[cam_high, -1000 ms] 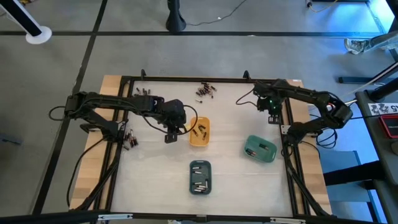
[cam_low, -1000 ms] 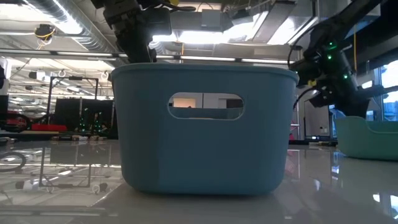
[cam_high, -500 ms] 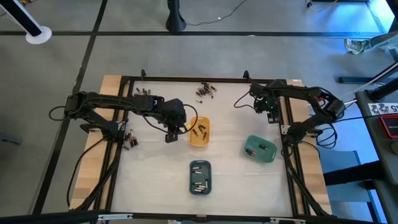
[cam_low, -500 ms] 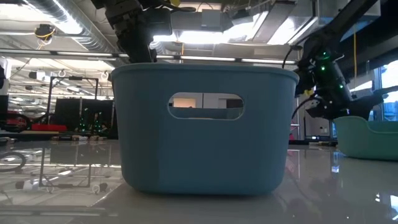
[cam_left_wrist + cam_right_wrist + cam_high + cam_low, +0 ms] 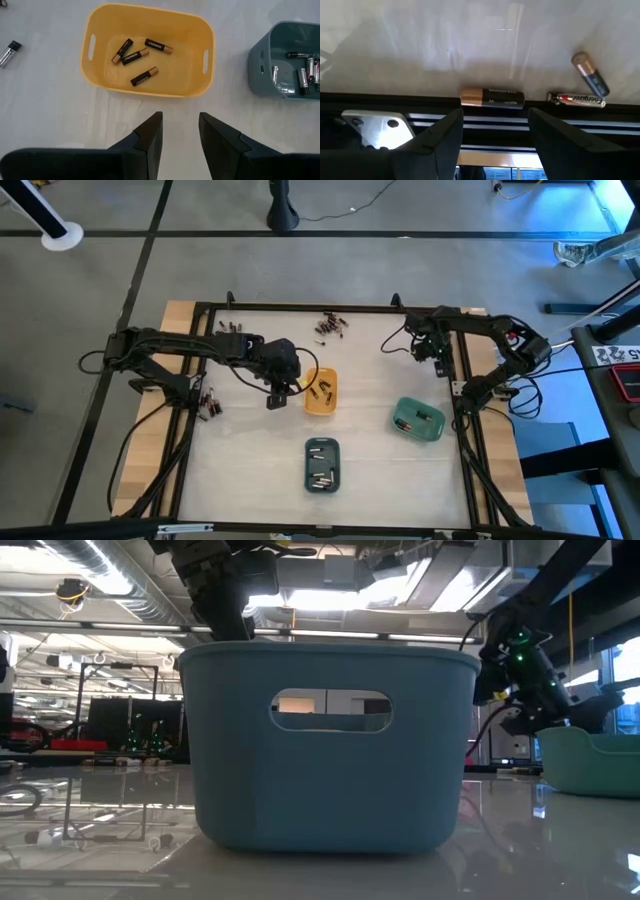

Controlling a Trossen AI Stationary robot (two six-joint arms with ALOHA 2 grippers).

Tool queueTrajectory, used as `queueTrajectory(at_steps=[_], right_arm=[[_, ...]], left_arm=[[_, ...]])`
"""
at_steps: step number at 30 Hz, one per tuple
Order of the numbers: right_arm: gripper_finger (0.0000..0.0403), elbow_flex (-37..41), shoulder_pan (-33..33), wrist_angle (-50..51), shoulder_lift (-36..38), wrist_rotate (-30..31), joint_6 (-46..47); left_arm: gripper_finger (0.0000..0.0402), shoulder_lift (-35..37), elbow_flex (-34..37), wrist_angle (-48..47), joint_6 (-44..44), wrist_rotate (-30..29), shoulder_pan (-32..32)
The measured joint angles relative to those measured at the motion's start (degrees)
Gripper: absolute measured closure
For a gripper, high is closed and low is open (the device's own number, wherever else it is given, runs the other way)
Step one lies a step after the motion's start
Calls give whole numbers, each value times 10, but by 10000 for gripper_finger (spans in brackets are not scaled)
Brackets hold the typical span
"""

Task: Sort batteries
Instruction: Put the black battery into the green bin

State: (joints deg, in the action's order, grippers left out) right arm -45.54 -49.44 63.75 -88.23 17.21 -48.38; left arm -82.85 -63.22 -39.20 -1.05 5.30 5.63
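Three batteries against the table's frame rail.

Batteries — small cylinders, lying flat — in trays, others loose on table.

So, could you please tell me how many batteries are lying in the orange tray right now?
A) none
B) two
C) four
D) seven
C: the left wrist view shows four dark, copper-tipped batteries lying inside the orange tray, with the open jaws of the left gripper just short of its rim.
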Motion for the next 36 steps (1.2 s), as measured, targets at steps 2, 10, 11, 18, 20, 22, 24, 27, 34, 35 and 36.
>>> queueTrajectory(at_steps=[2,10,11,18,20,22,24,27,34,35,36], right_arm=[[177,0,-2,0,0,-9,-3],[178,29,-2,-20,0,-3,-16],[178,36,-2,-23,0,-1,-16],[178,46,0,-43,2,41,-7],[178,41,-1,-29,1,44,4],[177,35,-1,-23,0,49,13],[174,29,-1,-23,0,51,15],[161,24,-1,-22,0,47,19],[138,23,-1,-18,0,36,25],[137,23,-1,-19,0,33,30],[137,23,-1,-20,0,29,31]], left_arm=[[285,0,0,0,3,0,0],[285,0,0,0,26,0,0],[285,0,0,0,26,0,0],[285,0,0,0,41,0,0],[285,0,0,0,42,0,0],[285,0,0,2,46,0,0],[285,0,0,11,49,0,0],[285,0,0,22,50,0,0],[285,0,0,24,50,0,0],[285,0,0,24,49,0,0],[285,0,0,24,48,0,0]])
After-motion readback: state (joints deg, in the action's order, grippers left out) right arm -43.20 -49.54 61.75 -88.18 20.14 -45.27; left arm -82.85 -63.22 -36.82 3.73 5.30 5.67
